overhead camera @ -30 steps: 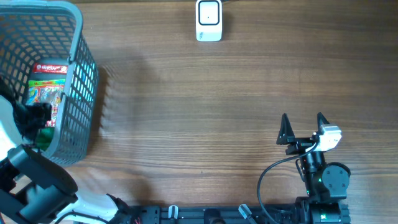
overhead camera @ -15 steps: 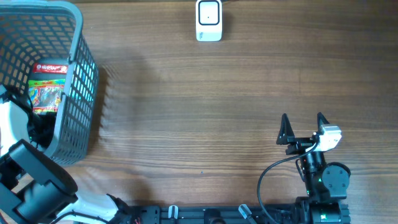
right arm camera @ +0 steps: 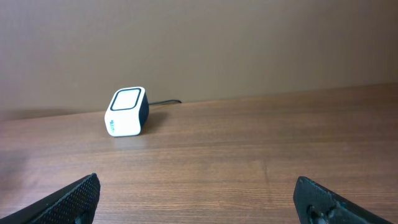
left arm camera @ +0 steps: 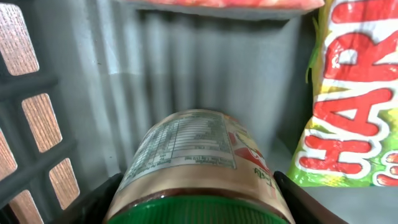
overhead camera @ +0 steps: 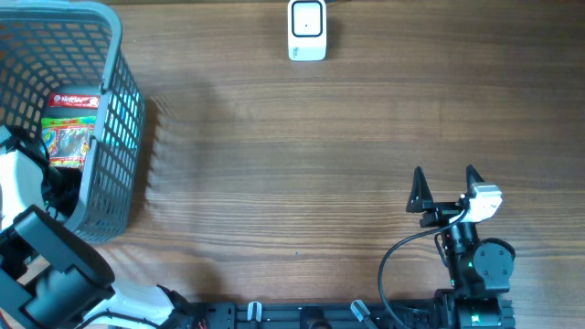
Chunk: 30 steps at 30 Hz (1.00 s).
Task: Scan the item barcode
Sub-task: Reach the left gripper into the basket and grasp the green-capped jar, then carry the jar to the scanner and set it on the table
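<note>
A jar (left arm camera: 193, 155) with a green lid and a nutrition label lies on the floor of the grey basket (overhead camera: 114, 137), lid toward the left wrist camera. My left gripper (left arm camera: 198, 190) reaches into the basket's near end, its black fingers (left arm camera: 93, 199) pressed against both sides of the jar. No barcode shows on the jar. The white scanner (overhead camera: 307, 29) stands at the table's far edge, also in the right wrist view (right arm camera: 127, 112). My right gripper (overhead camera: 445, 187) hovers open over bare wood at the near right, nothing between its fingers (right arm camera: 68, 199).
A green and red sweets bag (left arm camera: 348, 112) lies right of the jar, seen from overhead as a colourful packet (overhead camera: 69, 137). The basket's lattice wall (left arm camera: 31, 124) stands close on the jar's left. The scanner's cable runs off behind it.
My left arm has sunk lower into the basket's near end, but its black gripper still shows beside the white wrist. The right arm has not moved.
</note>
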Available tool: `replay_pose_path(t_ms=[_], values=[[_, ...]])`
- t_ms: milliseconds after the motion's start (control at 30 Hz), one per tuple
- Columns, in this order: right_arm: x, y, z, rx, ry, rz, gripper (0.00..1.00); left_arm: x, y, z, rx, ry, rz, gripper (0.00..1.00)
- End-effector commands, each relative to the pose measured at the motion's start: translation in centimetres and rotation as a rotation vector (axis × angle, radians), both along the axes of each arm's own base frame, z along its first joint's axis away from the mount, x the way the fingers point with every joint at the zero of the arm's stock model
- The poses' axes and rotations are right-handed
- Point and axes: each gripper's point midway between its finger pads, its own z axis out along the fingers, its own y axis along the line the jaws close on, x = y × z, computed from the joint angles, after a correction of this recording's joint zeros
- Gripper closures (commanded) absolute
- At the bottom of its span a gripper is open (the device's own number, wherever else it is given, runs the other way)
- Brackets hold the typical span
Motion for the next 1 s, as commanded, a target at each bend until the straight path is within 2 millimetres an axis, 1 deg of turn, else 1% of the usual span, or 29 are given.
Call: replay_pose_path(t_ms=[0,33,133,167,233,267,300,367,400,433,467,533,567,600,667,700,733,800,833,867,933,967], values=[[0.0,-0.2,0.0,-0.002,0.000,-0.013,0.00,0.2,-0.1,1.1,-0.021,-0.002,0.005,0.43],[0.0,-0.2,0.0,-0.002,-0.001,-0.013,0.00,0.4,0.2,2.0,-0.016,-0.007,0.005,0.44],[0.0,-0.2,0.0,-0.002,0.000,-0.013,0.00,1.7,1.0,6.1,0.008,-0.051,0.001,0.43],[0.0,-0.2,0.0,-0.002,0.000,-0.013,0.00,2.3,1.3,8.5,0.026,-0.085,0.000,0.44],[0.0,-0.2,0.0,-0.002,0.000,-0.013,0.00,3.0,1.7,12.1,0.059,-0.138,-0.002,0.43],[0.0,-0.2,0.0,-0.002,0.000,-0.013,0.00,3.5,1.8,15.1,0.084,-0.195,-0.006,0.43],[0.0,-0.2,0.0,-0.002,0.000,-0.013,0.00,3.9,1.6,17.2,0.097,-0.243,-0.018,0.43],[0.0,-0.2,0.0,-0.002,-0.001,-0.013,0.00,4.8,0.6,20.9,0.101,-0.349,-0.055,0.43],[0.0,-0.2,0.0,-0.002,0.000,-0.013,0.00,5.1,-0.4,23.2,0.096,-0.417,-0.074,0.43],[0.0,-0.2,0.0,-0.002,0.000,-0.013,0.00,5.8,-2.0,25.7,0.087,-0.506,-0.131,0.42],[0.0,-0.2,0.0,-0.002,-0.001,-0.013,0.00,6.6,-4.2,28.0,0.073,-0.599,-0.209,0.42],[0.0,-0.2,0.0,-0.002,0.000,-0.013,0.00,7.2,-7.2,30.5,0.061,-0.696,-0.294,0.42],[0.0,-0.2,0.0,-0.002,0.000,-0.013,0.00,7.6,-9.4,31.9,0.057,-0.752,-0.358,0.42],[0.0,-0.2,0.0,-0.002,-0.001,-0.013,0.00,8.2,-12.3,33.4,0.051,-0.813,-0.445,0.41],[0.0,-0.2,0.0,-0.002,0.000,-0.013,0.00,8.9,-16.2,34.8,0.036,-0.872,-0.570,0.40],[0.0,-0.2,0.0,-0.002,0.000,-0.013,0.00,9.5,-19.0,35.3,0.009,-0.897,-0.652,0.40],[0.0,-0.2,0.0,-0.002,-0.001,-0.013,0.00,9.9,-21.3,35.5,-0.014,-0.913,-0.720,0.40],[0.0,-0.2,0.0,-0.002,0.000,-0.013,0.00,11.0,-27.2,35.0,-0.075,-0.915,-0.889,0.39],[0.0,-0.2,0.0,-0.002,0.000,-0.013,0.00,11.4,-29.3,34.4,-0.097,-0.903,-0.946,0.39],[0.0,-0.2,0.0,-0.002,0.000,-0.013,0.00,12.0,-31.9,33.3,-0.125,-0.871,-1.006,0.39],[0.0,-0.2,0.0,-0.002,0.000,-0.013,0.00,13.0,-35.9,30.1,-0.151,-0.773,-1.077,0.40],[0.0,-0.2,0.0,-0.002,0.000,-0.013,0.00,13.3,-37.4,28.6,-0.161,-0.731,-1.112,0.40]])
